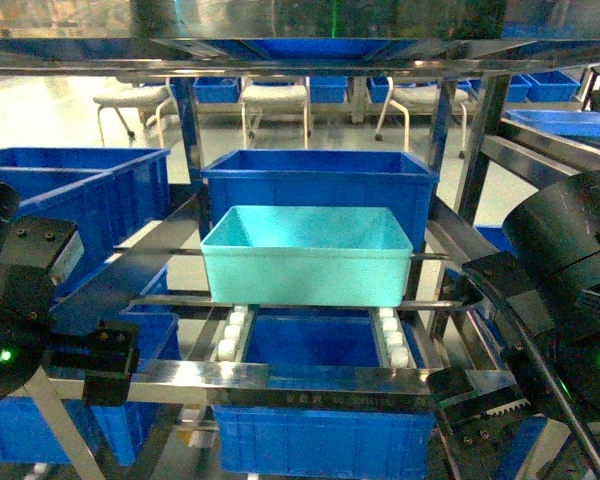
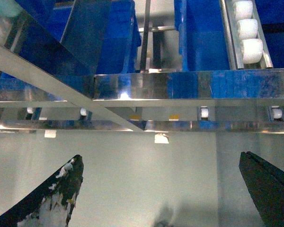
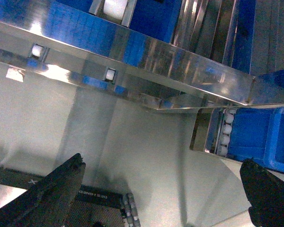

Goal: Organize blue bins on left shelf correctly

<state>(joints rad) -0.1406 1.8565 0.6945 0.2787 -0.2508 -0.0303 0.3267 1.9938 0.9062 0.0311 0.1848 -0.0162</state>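
1. I judge I am at the approach step: nothing is picked up yet. My left gripper point(image 2: 161, 189) has its fingers point(image 2: 61, 189) spread wide, only bare floor between them. My right gripper point(image 3: 165, 194) is just as wide open, its fingers point(image 3: 57, 189) holding nothing.

2. The light turquoise plastic tub with smooth sloping walls point(image 1: 305, 255) sits at the centre of the head view, at 12 o'clock from me, on the white roller tracks point(image 1: 232, 335) of the shiny stainless-steel rack point(image 1: 280, 378). Directly behind it stands a darker royal-blue crate point(image 1: 318, 182); whether the two touch I cannot tell.

3. Next, I reckon, both arms must rise above the front beam and reach in, one to each short end of the tub, at 9 and 3 o'clock.

4. The tub's walls look slick and tapered, with a thin rim; a pinch on the rim seems surer than a squeeze on the walls. The rollers will probably let it slide freely.
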